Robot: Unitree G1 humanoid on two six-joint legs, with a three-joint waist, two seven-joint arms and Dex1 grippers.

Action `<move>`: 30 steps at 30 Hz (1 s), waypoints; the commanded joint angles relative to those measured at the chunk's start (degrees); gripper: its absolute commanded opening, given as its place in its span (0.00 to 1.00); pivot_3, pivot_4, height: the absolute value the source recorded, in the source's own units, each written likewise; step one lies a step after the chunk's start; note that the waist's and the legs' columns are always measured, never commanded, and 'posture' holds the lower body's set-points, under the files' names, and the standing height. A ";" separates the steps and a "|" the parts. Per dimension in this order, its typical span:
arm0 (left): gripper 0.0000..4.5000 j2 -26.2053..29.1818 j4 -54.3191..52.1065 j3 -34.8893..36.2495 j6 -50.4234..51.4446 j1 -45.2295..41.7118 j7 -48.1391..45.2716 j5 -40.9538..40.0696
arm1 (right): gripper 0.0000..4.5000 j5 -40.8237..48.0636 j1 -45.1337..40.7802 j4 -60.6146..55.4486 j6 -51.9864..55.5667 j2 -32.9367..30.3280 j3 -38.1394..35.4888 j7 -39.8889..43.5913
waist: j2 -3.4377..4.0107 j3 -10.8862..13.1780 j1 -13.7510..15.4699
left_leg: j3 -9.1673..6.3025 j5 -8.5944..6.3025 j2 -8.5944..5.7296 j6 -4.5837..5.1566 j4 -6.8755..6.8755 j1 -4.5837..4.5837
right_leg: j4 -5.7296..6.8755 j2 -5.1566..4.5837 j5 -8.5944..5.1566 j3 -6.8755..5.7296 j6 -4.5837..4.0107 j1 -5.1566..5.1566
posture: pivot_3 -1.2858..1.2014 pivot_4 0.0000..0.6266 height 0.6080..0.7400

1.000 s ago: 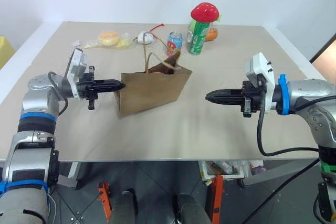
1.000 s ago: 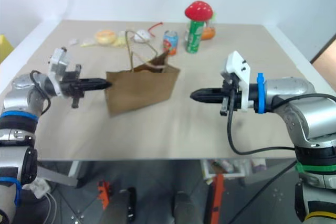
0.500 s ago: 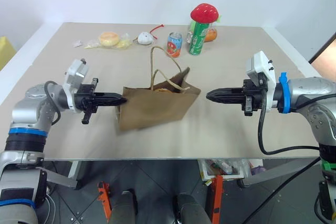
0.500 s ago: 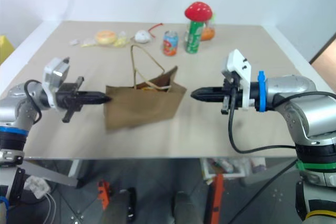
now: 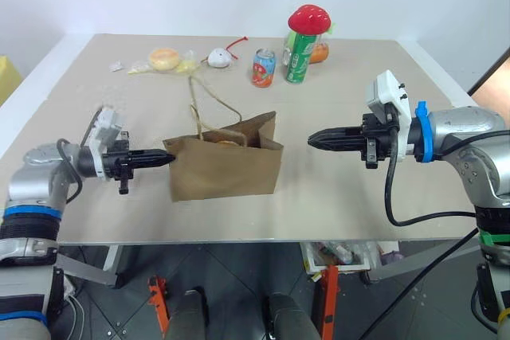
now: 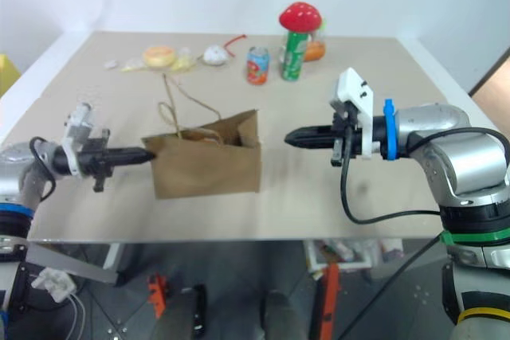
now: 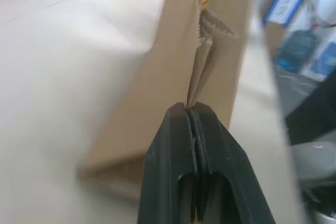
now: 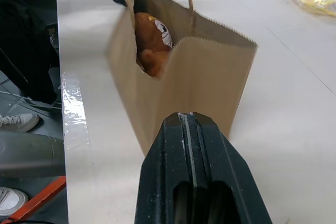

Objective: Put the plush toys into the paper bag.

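The brown paper bag stands upright mid-table with its mouth open and its cord handles sticking up. My left gripper is shut on the folded paper of the bag's left side edge, and the left wrist view shows the pinch up close. A brown bear-like plush toy with a tan face lies inside the bag, and the head view shows a bit of it at the mouth. My right gripper hovers shut and empty to the right of the bag, pointing at it but apart from it.
Along the far side of the table stand a green can topped by a red mushroom-shaped item, a small soda can, a white round thing with a red cord and a wrapped bun. The table's front edge runs just below the bag.
The bag has come down from a tilted, raised pose to stand upright, shifted slightly left and nearer. My left gripper sank and drew left with its edge. The right gripper stayed about where it was.
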 commanded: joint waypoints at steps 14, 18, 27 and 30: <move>0.13 -2.69 7.05 0.64 -5.78 -7.96 -4.03 3.43 | 0.00 3.25 2.11 -6.46 3.01 -1.99 -4.22 -1.16 | 0.00 0.00 0.35 | 0.06 0.00 0.02 0.00 -0.06 0.00 | 0.00 0.04 0.01 0.06 0.03 -0.05 | 0.52 0.24 1.00; 0.45 -2.30 6.43 2.16 -4.27 -9.24 -3.20 2.21 | 0.00 3.16 2.05 -6.15 2.78 -1.71 -3.90 -1.51 | 0.00 0.00 0.34 | 0.07 0.00 0.01 0.00 -0.02 0.00 | 0.00 0.03 0.03 0.08 0.06 -0.04 | 0.52 0.24 1.00; 0.66 4.93 -8.24 6.02 18.14 -4.78 0.63 -4.61 | 0.00 2.85 2.26 -5.08 2.07 -1.81 -3.96 -1.40 | 0.00 0.00 0.19 | 0.07 0.00 0.03 0.01 -0.04 0.00 | 0.01 0.05 0.00 0.09 0.10 -0.06 | 0.52 0.24 1.00; 0.66 8.55 -15.65 9.06 30.16 0.46 5.80 -8.56 | 0.00 2.59 2.90 -4.12 1.59 -2.46 -4.44 -0.99 | 0.00 0.00 -0.23 | 0.10 0.00 0.04 0.00 -0.08 0.01 | 0.03 0.05 -0.02 0.12 0.13 -0.08 | 0.52 0.24 1.00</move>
